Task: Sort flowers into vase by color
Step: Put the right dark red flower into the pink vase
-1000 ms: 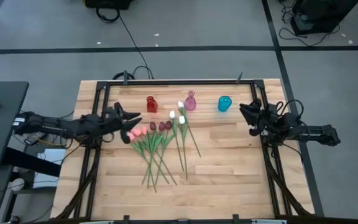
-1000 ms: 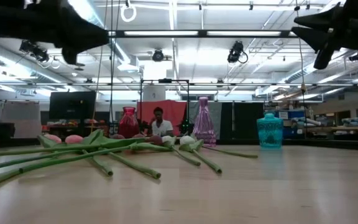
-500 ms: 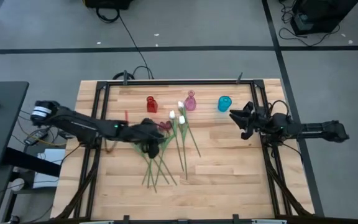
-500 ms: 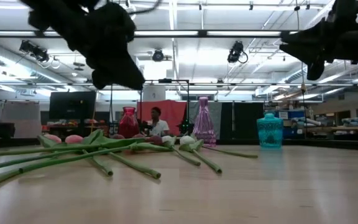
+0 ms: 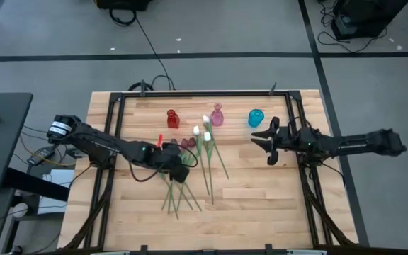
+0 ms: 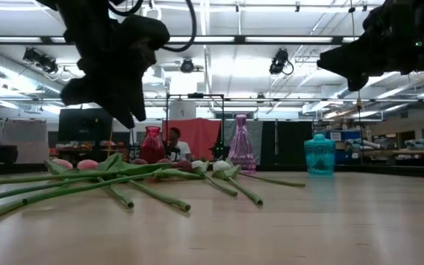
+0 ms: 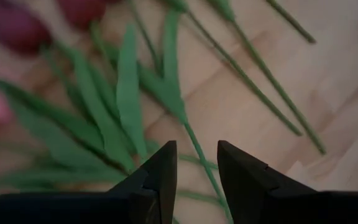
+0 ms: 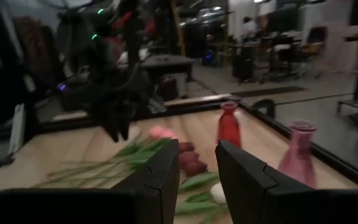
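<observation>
High view: left tool (image 5: pixel 178 172) hovers, parted, over the flowers (image 5: pixel 186 170).

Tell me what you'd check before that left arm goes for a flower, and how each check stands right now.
1. Left gripper open: ok, a gap shows between its fingers.
2. Left gripper above the flowers: ok, green stems lie right under it.
3. One stem singled out: not ok, stems and leaves cross in a heap.
4. Red vase, pink vase and blue vase upright: ok.
5. Right gripper away from the heap: ok, it is near the blue vase.
</observation>
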You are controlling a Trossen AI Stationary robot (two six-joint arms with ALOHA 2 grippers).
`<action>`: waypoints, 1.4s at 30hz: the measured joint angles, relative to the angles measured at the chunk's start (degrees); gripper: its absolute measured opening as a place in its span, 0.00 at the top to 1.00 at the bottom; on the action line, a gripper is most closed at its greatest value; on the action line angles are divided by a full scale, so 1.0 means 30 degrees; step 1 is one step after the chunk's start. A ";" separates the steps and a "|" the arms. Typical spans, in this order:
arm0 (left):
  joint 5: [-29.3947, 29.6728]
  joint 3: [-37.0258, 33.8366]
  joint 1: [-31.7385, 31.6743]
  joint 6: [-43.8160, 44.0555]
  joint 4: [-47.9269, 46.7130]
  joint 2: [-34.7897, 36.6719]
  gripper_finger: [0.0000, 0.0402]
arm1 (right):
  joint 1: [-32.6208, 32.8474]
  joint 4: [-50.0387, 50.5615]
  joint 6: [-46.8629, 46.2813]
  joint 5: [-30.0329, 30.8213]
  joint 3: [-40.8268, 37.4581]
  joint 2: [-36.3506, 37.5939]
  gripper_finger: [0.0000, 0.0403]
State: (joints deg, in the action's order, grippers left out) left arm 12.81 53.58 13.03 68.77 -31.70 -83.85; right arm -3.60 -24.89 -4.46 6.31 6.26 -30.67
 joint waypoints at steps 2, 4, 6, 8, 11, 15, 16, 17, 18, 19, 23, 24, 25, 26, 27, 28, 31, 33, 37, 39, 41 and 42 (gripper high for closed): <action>-0.0003 0.0000 0.0236 0.1668 -0.0315 0.0000 0.70 | 0.0000 -0.0521 0.0266 -0.0606 0.0007 -0.0644 0.70; -0.0196 0.0000 0.0439 0.2572 -0.0432 0.0000 0.70 | 0.0000 -0.1384 0.0743 -0.0838 0.0007 -0.1257 0.70; -0.0304 0.0002 0.0497 0.2762 -0.0657 -0.0146 0.70 | 0.0000 -0.2379 0.1044 -0.0824 0.0011 -0.1665 0.70; -0.0317 0.0000 0.0469 0.3019 -0.0873 -0.0359 0.70 | 0.0000 -0.3383 0.1057 -0.0523 0.0015 -0.2080 0.70; -0.0416 0.0004 0.0087 0.3181 -0.0178 -0.0927 0.70 | -0.0003 -0.4417 0.1059 -0.0362 0.0015 -0.2782 0.68; -0.1789 0.0007 -0.0586 0.2431 0.2205 -0.2336 0.70 | 0.0000 -0.4930 0.1039 -0.0032 0.0022 -0.3920 0.67; -0.2154 0.0007 -0.0720 0.2193 0.2762 -0.2713 0.70 | 0.0000 -0.5027 0.1071 -0.0018 0.0022 -0.4154 0.67; -0.2458 0.0007 -0.0837 0.2170 0.3192 -0.3100 0.70 | 0.0000 -0.4954 0.1186 0.0009 0.0022 -0.4336 0.67; -0.2718 0.0091 -0.0902 0.2159 0.3431 -0.3441 0.70 | 0.0000 -0.4952 0.1367 0.0018 0.0022 -0.4532 0.67; -0.2779 0.0274 -0.0925 0.2129 0.3403 -0.3840 0.70 | 0.0000 -0.4884 0.1502 0.0017 0.0022 -0.4694 0.67; -0.2661 0.1643 -0.0938 0.1894 0.1373 -0.5050 0.70 | 0.0000 -0.5063 0.1804 0.0022 0.0022 -0.5116 0.67; -0.2477 0.2095 -0.0938 0.1667 0.0895 -0.5367 0.70 | 0.0000 -0.5219 0.1849 0.0016 0.0022 -0.5170 0.67; -0.2203 0.2536 -0.0938 0.1479 0.0457 -0.5683 0.70 | 0.0000 -0.5297 0.1863 0.0022 0.0022 -0.5190 0.67; -0.1971 0.2949 -0.0945 0.1072 0.0181 -0.5973 0.70 | 0.0000 -0.5363 0.1863 0.0015 0.0022 -0.5198 0.67; -0.1865 0.3362 -0.1010 0.0739 0.0021 -0.6252 0.70 | 0.0000 -0.5444 0.1856 0.0019 0.0022 -0.5198 0.67; -0.1698 0.3761 -0.1094 0.0462 -0.0181 -0.6557 0.70 | 0.0000 -0.5500 0.1862 0.0015 0.0022 -0.5190 0.67; -0.1632 0.4829 -0.1387 -0.0339 -0.1593 -0.7384 0.70 | 0.0000 -0.5404 0.1856 0.0015 0.0022 -0.5198 0.67; -0.1624 0.5233 -0.1512 -0.0503 -0.2460 -0.7835 0.70 | 0.0000 -0.5389 0.1856 0.0015 0.0022 -0.5190 0.67; -0.1635 0.5587 -0.1528 -0.0616 -0.3640 -0.8103 0.70 | 0.0000 -0.5249 0.1856 0.0015 0.0022 -0.5190 0.67; -0.1627 0.5913 -0.1528 -0.0459 -0.3946 -0.8100 0.70 | 0.0000 -0.5192 0.1856 0.0015 0.0022 -0.5190 0.67; -0.1599 0.6459 -0.1514 -0.0444 -0.4160 -0.8058 0.70 | 0.0000 -0.5193 0.1849 0.0015 0.0022 -0.5190 0.67; -0.1570 0.6807 -0.1507 -0.0437 -0.4413 -0.8051 0.70 | 0.0000 -0.5196 0.1852 0.0015 0.0022 -0.5190 0.67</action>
State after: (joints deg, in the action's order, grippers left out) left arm 8.10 74.00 8.51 67.46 -44.94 -108.01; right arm -3.60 -40.48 1.09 6.35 6.33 -46.24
